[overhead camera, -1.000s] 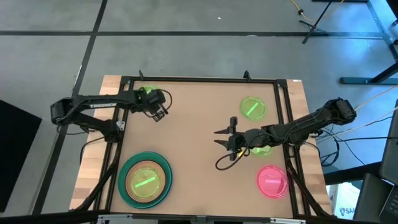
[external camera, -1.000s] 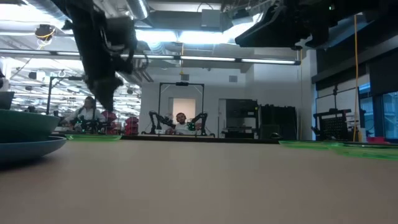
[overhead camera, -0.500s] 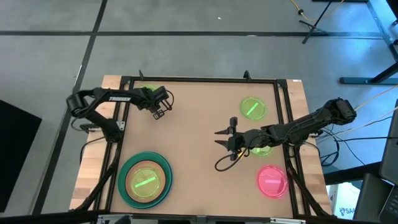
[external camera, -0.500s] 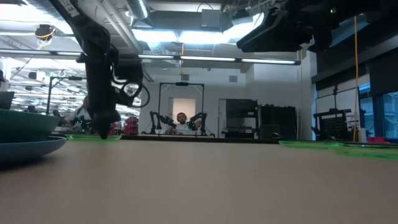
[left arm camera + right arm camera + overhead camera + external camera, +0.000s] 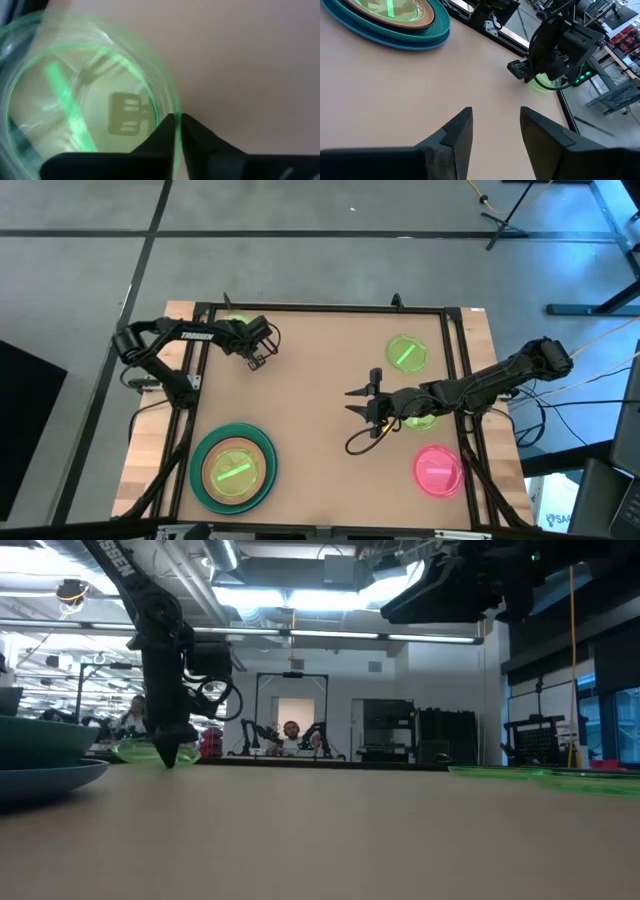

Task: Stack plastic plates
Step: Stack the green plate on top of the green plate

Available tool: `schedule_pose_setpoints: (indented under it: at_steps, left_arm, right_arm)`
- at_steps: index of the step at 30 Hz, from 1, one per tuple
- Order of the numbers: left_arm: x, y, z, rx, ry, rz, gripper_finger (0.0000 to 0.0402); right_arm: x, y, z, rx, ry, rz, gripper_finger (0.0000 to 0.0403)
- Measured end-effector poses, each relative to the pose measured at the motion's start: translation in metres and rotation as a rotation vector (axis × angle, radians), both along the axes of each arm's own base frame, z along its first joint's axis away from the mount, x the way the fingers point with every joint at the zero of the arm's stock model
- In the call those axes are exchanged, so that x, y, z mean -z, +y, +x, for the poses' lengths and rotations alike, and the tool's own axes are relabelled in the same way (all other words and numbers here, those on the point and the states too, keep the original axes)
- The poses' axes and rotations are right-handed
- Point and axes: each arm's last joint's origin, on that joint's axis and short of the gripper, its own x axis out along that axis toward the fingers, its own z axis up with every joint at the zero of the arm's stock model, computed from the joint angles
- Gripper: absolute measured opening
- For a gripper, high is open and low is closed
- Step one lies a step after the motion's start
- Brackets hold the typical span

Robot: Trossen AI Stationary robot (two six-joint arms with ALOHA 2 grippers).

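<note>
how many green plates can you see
4: one on the stack, one by the far right edge, one under the right arm, one pinched by the left gripper.

Translucent green plates, pink plate, teal-rimmed stack.

My left arm carries white lettering along its upper link in the high view, reading roughly "TROSSEN", though the letters are small. The low view shows the tail of the same lettering, something like "SSEN", on that arm near the picture's upper left corner. I can read nothing else: no label on my right arm, nor on any plate.
</note>
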Motion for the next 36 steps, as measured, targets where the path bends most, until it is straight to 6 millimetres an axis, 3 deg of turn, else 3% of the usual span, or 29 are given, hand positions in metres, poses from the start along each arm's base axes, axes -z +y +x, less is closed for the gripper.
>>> schedule_pose_setpoints:
  at_steps: [6, 13, 20, 25, 36]
  left_arm:
    - [-0.005, -0.006, 0.005, 0.042, 0.069, 0.021, 0.0008]
    - [-0.038, -0.04, 0.025, 0.137, 0.026, 0.031, 0.0003]
    - [-0.072, -0.098, 0.038, 0.269, -0.092, -0.026, 0.0002]
    - [-0.081, -0.141, 0.041, 0.377, -0.191, -0.132, 0.0002]
    - [-0.094, -0.227, 0.024, 0.513, -0.294, -0.3, 0.0002]
  right_arm:
    - [0.0, 0.0, 0.0, 0.001, 0.002, 0.001, 0.0159]
    - [0.0, 0.0, 0.0, 0.0, 0.001, 0.0, 0.0159]
    - [0.0, 0.0, 0.0, 0.003, -0.002, 0.018, 0.0159]
    - [0.0, 0.001, 0.0, -0.005, -0.002, 0.037, 0.0159]
    - [-0.001, 0.003, 0.001, -0.088, -0.012, 0.078, 0.0159]
